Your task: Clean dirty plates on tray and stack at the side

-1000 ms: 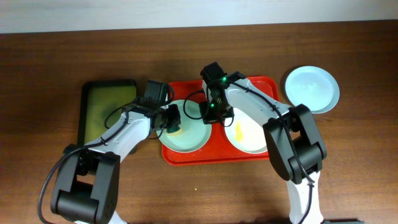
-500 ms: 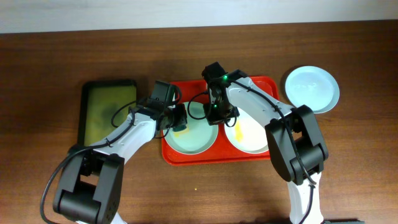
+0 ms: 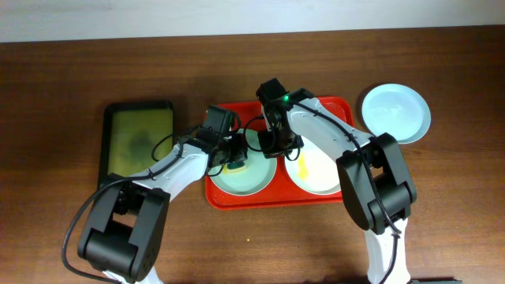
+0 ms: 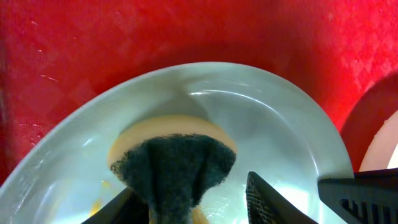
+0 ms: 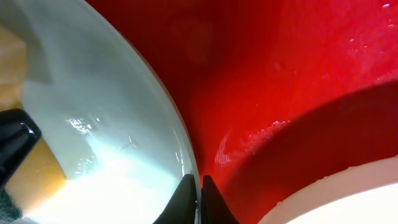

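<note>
Overhead: your tray (image 3: 268, 199) carries the mint plate (image 3: 248, 180) on its left side and the yellow-smeared white plate (image 3: 316, 173) on its right. The third plate (image 3: 396, 112) sits on the table right of the tray, and the green tray (image 3: 138, 142) is to the left. Left gripper (image 3: 235, 155) is over the mint plate, right gripper (image 3: 272, 147) at its right rim. Left wrist: you're opening around the sponge (image 4: 171, 155), which is pressed onto the mint plate. Right wrist: fingers nearly together, pinching that plate's rim.
</note>
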Controlling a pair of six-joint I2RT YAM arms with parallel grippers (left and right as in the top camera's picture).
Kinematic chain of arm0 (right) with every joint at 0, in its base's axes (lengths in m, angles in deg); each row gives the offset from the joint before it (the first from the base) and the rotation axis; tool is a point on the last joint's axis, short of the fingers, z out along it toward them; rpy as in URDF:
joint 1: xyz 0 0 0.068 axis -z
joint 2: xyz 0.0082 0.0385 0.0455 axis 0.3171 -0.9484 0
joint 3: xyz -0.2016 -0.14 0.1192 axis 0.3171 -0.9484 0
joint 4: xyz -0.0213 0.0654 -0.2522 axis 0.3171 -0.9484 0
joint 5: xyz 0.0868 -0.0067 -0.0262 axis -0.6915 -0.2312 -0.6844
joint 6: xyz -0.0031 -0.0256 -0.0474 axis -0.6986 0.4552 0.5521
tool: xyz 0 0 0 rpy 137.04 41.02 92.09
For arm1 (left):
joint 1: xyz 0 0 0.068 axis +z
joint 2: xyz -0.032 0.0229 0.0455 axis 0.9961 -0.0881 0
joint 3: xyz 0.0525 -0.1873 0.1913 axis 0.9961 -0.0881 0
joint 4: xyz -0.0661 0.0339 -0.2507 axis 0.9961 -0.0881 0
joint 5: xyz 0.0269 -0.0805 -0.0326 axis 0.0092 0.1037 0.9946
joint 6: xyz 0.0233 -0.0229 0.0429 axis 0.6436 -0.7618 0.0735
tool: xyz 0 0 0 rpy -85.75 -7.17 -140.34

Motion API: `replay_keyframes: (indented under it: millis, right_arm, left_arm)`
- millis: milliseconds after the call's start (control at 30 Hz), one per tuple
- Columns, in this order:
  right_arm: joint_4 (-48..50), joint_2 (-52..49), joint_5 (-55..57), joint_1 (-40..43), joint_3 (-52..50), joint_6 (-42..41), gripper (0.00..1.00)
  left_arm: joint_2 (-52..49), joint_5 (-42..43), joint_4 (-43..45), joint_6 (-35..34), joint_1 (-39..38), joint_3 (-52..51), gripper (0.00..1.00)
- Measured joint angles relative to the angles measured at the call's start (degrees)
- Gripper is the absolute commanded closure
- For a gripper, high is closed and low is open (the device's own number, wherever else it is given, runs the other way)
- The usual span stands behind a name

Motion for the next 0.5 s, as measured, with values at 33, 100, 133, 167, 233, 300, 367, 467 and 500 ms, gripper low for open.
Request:
replay_keyframes:
  millis: [33,100,133,167,233,300,367,467,500]
  right_arm:
    - [0.0,0.0,0.0,0.0,0.0,0.0,0.96]
    - [0.02,0.0,0.0,0.0,0.0,0.04,0.96]
    - [0.02,0.0,0.0,0.0,0.0,-0.02,0.96]
    - [0.04,0.0,0.0,0.0,0.0,0.0,0.96]
    - [0.07,0.0,0.0,0.0,0.0,0.0,0.96]
    - [0.09,0.0,0.02,0.0,0.0,0.0,0.96]
    - [0.11,0.0,0.0,0.0,0.0,0.02,0.96]
    - [0.11,0.0,0.02,0.0,0.0,0.04,0.96]
    - [0.13,0.0,0.0,0.0,0.0,0.04,0.96]
  left_arm:
    - [0.0,-0.04,-0.13,0.02,0.0,0.02,0.56]
    - [0.0,-0.09,-0.39,0.11,0.0,0.07,0.56]
    - [0.13,-0.09,-0.61,0.28,0.0,0.11,0.55]
    - [0.33,-0.13,-1.11,0.7,0.0,0.11,0.54]
    - [1.09,-0.24,-2.64,1.81,0.0,0.11,0.52]
    - [2.71,-1.16,-3.43,2.64,0.0,0.11,0.53]
    - [5.07,-2.89,-4.63,3.19,0.0,0.11,0.57]
    - [6.62,-4.94,-6.05,3.48,-0.02,0.13,0.7]
    - [6.62,-5.2,-6.49,3.54,-0.02,0.13,0.71]
